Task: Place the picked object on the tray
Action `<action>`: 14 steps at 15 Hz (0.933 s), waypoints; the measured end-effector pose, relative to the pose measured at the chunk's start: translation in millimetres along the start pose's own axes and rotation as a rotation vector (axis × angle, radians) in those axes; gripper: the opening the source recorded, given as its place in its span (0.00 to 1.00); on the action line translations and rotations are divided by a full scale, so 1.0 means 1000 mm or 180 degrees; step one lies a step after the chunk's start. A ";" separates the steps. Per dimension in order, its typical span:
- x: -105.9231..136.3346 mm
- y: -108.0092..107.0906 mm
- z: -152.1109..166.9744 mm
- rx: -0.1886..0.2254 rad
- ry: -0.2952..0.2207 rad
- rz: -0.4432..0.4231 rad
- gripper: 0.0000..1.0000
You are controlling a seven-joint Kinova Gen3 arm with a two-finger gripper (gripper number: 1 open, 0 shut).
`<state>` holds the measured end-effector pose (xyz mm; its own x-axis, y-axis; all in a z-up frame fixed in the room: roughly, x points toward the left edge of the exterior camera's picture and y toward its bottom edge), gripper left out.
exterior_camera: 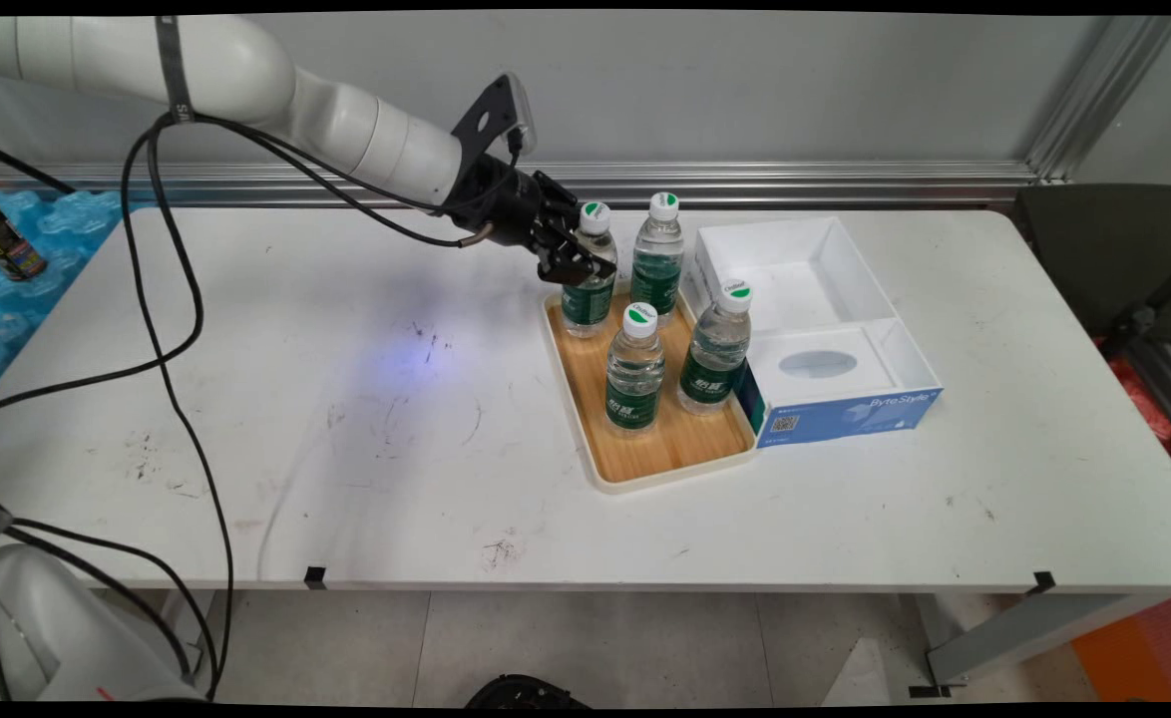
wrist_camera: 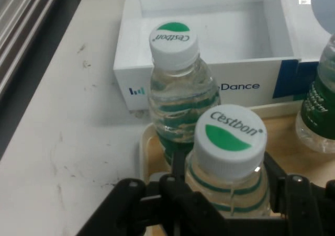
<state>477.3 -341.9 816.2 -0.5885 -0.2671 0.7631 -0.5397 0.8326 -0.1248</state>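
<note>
My gripper (exterior_camera: 585, 264) reaches in from the left and is shut on the neck of a water bottle (exterior_camera: 588, 304) standing at the far left corner of a wooden tray (exterior_camera: 645, 477). In the hand view this bottle's white and green cap (wrist_camera: 230, 134) sits just above the gripper (wrist_camera: 225, 194), with a finger pressed to each side. A second bottle (exterior_camera: 657, 261) (wrist_camera: 175, 89) stands close beside it at the tray's far end. Two more bottles (exterior_camera: 634, 374) (exterior_camera: 715, 354) stand nearer the front of the tray.
An open white box (exterior_camera: 795, 269) (wrist_camera: 209, 32) and a blue tissue box (exterior_camera: 845, 404) stand against the tray's right side. A can (exterior_camera: 7, 239) rests on blue bottle packs off the table's left end. A dark chair (exterior_camera: 1114, 249) is at the right. Black cables (exterior_camera: 162, 329) hang over the table's left.
</note>
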 end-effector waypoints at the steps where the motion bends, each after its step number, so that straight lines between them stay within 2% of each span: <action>1: -0.001 0.000 0.001 -0.0008 0.0003 -0.0007 0.00; 10: -0.009 -0.001 0.011 -0.0044 0.0014 -0.0054 0.00; 11: -0.010 -0.002 0.012 -0.0046 0.0014 -0.0054 1.00; 14: -0.012 -0.002 0.013 -0.0050 0.0006 -0.0053 1.00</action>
<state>477.9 -346.7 799.3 -0.5784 -0.2800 0.7662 -0.5398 0.8356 -0.1021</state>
